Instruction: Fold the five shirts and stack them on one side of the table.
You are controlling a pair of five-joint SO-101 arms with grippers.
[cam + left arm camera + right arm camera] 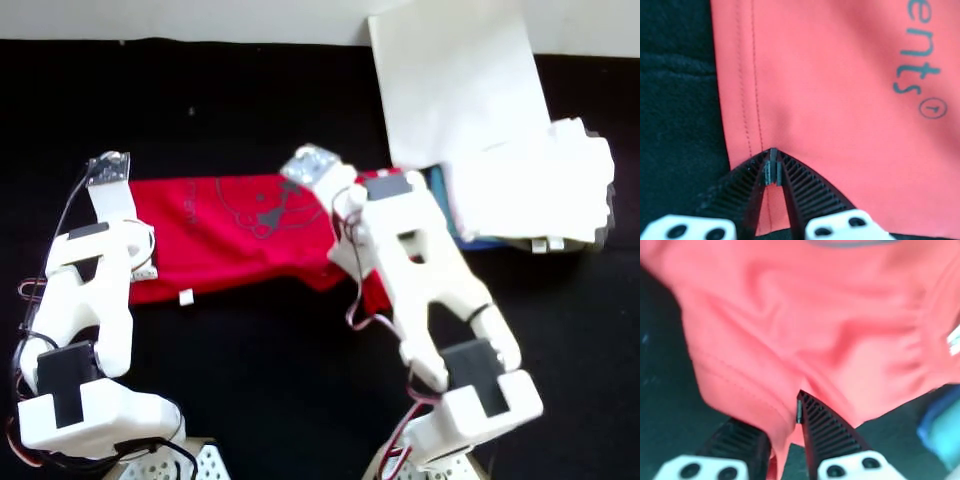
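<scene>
Red printed cloth shirt (230,225): flat across the middle of the black-covered table (250,90).
Left gripper (773,169): tips pressed together on its left hem.
Right gripper (779,416): clamped on bunched cloth at its right end.
White folded cloth pile (530,190): far right corner.

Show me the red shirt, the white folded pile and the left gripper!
red shirt (220,245), high view, on its flat middle below the print.
white folded pile (530,190), high view, on the top layer's middle.
left gripper (772,170), left wrist view, where its fingertips meet on the shirt's hem.
</scene>
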